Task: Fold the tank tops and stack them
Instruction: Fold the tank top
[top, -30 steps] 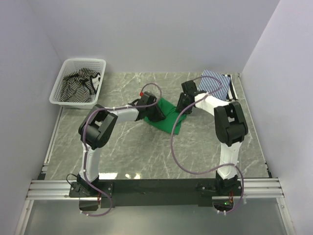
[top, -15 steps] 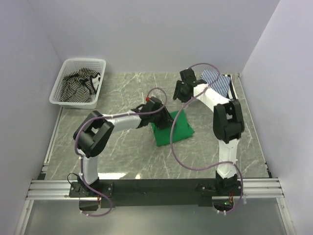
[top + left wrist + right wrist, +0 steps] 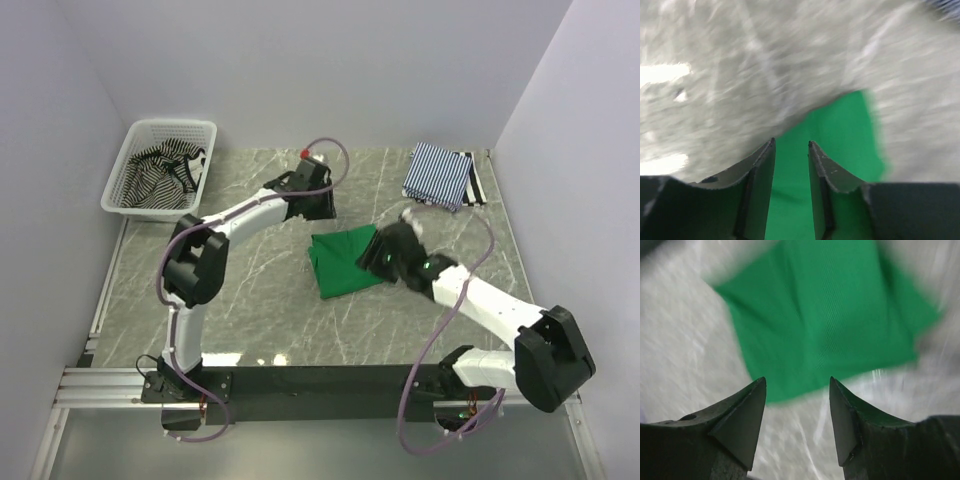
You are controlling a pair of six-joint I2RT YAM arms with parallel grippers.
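Soft light, blurred wrist views

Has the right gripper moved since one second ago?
Yes. The right gripper moved away from the blue-striped top, toward the near side, and is now at the green top, by its right edge.

A grey-green marbled table [image 3: 250,300] carries things in three places, well apart; a white mesh basket [image 3: 172,124] sits at its far left corner; a folded green tank top [image 3: 340,265] lies flat near the middle; a folded blue-and-white striped top [image 3: 437,172] rests at the far right corner, on top of a black-and-white striped one.
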